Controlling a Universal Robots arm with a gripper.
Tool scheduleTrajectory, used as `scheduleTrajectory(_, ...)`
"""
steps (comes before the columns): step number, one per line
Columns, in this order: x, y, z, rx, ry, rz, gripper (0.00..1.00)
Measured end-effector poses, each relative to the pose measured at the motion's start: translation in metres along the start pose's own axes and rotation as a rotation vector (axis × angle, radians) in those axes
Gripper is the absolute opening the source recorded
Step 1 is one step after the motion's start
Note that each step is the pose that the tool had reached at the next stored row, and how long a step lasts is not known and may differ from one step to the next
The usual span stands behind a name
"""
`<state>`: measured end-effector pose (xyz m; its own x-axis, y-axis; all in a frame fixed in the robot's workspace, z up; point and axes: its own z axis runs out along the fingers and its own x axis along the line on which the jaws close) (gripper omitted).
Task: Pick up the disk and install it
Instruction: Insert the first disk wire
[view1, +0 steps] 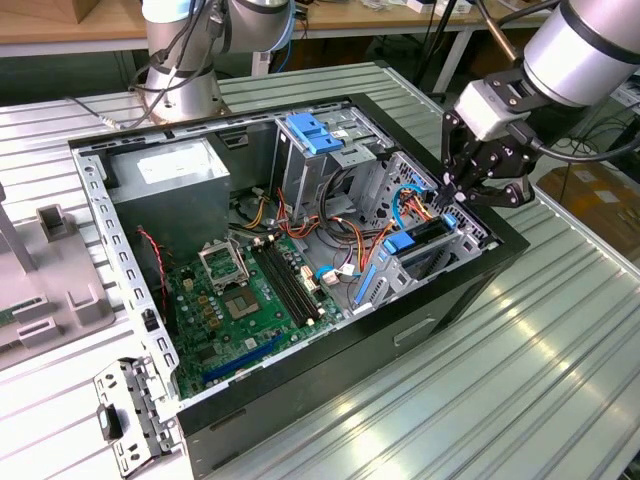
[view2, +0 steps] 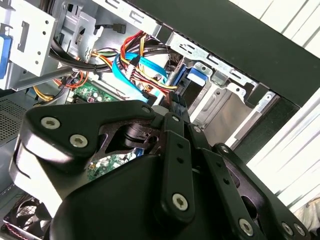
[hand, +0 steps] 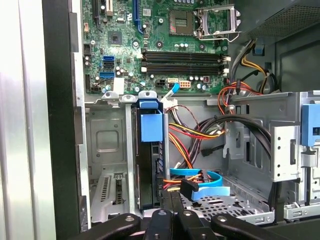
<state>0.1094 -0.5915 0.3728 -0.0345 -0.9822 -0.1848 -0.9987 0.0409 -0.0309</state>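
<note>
The disk (view1: 422, 240) sits on edge in the metal drive bay at the exterior view's right end of the open computer case, its blue carrier rails showing. In the first wrist view the disk (hand: 149, 170) stands in its slot, with a blue tab at its motherboard end. My gripper (view1: 450, 195) hangs just above the bay. In both wrist views its black fingers (hand: 175, 202) are pressed together with nothing between them, the tips (view2: 173, 97) right at the disk's cable end among blue and coloured wires.
The grey power-supply box (view1: 170, 185), the green motherboard (view1: 240, 300) and a drive cage with a blue bracket (view1: 313, 133) fill the case. Loose cables (view1: 345, 240) run beside the bay. A grey fixture (view1: 50, 270) and a metal bracket (view1: 130, 420) lie on the ribbed table.
</note>
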Motion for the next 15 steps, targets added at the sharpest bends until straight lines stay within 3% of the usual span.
scheduleTrajectory(3,-0.0002,0.0,-0.001,0.0,-0.0001,0.0,0.11)
scheduleTrajectory(5,-0.0021,-0.0004,-0.0111,-0.0001,-0.0018,0.0,0.11)
scheduleTrajectory(6,-0.003,-0.0038,-0.0152,-0.0012,-0.0071,0.0,0.11)
scheduleTrajectory(8,-0.0032,-0.0056,-0.0159,-0.0018,-0.0112,0.001,0.11)
scheduleTrajectory(15,-0.0033,-0.0072,-0.016,-0.0022,-0.0145,0.001,0.11)
